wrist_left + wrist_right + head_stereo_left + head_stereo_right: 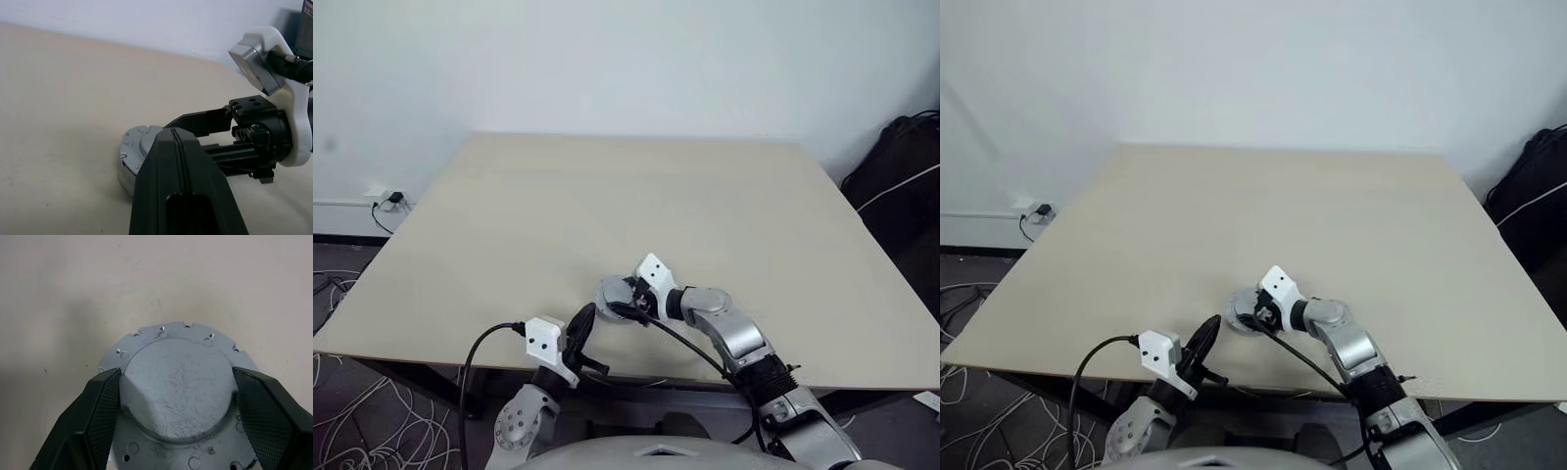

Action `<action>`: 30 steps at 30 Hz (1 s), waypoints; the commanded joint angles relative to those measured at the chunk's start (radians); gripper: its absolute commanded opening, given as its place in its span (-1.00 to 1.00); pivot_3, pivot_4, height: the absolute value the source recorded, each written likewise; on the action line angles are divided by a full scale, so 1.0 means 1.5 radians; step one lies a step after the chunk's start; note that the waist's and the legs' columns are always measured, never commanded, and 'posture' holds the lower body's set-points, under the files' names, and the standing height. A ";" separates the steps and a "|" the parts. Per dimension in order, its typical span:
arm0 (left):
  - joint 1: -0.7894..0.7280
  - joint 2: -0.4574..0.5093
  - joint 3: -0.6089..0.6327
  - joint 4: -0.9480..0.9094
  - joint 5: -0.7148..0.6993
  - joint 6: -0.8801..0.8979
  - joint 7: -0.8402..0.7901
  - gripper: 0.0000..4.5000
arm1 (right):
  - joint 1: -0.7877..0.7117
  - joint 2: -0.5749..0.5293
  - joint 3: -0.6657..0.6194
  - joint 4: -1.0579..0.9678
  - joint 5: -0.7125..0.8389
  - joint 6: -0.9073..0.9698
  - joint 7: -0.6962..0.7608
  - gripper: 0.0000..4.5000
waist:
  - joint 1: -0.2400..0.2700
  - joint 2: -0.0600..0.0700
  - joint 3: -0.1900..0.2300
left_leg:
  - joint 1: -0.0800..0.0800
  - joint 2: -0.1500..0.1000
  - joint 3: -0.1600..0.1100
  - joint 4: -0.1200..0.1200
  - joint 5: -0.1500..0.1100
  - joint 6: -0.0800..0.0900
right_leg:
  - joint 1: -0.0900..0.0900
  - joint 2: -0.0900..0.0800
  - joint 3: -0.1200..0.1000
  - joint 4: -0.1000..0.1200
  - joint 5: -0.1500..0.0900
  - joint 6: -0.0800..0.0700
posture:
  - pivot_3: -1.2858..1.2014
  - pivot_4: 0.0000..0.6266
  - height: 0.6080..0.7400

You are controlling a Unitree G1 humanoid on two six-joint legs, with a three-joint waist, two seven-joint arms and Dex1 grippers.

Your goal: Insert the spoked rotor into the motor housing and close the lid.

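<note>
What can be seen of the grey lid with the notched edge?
The lid is a flat grey metal disc with a notched rim, small holes and a raised, scratched round centre. It lies level atop a silvery round body on the table, near its front edge. The right gripper fingers flank the raised centre, jaws apart.

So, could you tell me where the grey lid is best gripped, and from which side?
Grip the lid across its raised round centre, coming down from above: that boss has a short upright wall, while the notched flange lies flat. The right gripper already has a finger on each side.
</note>
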 commanded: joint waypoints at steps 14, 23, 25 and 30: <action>-0.044 -0.007 -0.014 -0.052 0.005 0.057 0.030 -1.00 | 0.016 -0.008 0.003 -0.029 -0.010 -0.018 -0.016 0.44 | 0.001 -0.001 0.002 | -0.001 0.000 0.000 0.000 0.000 0.000 | 0.000 0.000 0.000 -0.001 0.000 -0.001 | 0.03 -1.00 1.00; -0.072 0.002 0.003 -0.060 -0.011 0.091 0.033 -1.00 | 0.012 0.000 0.001 -0.009 -0.024 -0.050 -0.033 0.44 | 0.000 -0.002 0.003 | -0.001 0.000 0.000 0.000 0.000 0.000 | -0.001 0.000 0.000 0.000 0.000 -0.001 | 0.03 -1.00 1.00; -0.074 0.010 0.021 -0.043 -0.024 0.083 0.019 -1.00 | 0.010 0.000 0.003 -0.003 -0.033 -0.060 -0.041 0.44 | 0.000 -0.002 0.004 | -0.001 0.000 0.000 0.000 0.000 0.000 | -0.001 0.000 0.000 0.000 0.000 -0.001 | 0.03 -1.00 1.00; -0.073 0.026 0.058 0.019 -0.050 0.038 -0.025 -1.00 | 0.005 -0.004 0.010 0.003 -0.040 -0.050 -0.034 0.44 | 0.000 -0.002 0.004 | -0.001 0.000 0.000 0.000 0.000 0.000 | -0.001 0.000 0.000 0.000 0.000 -0.001 | 0.03 -1.00 1.00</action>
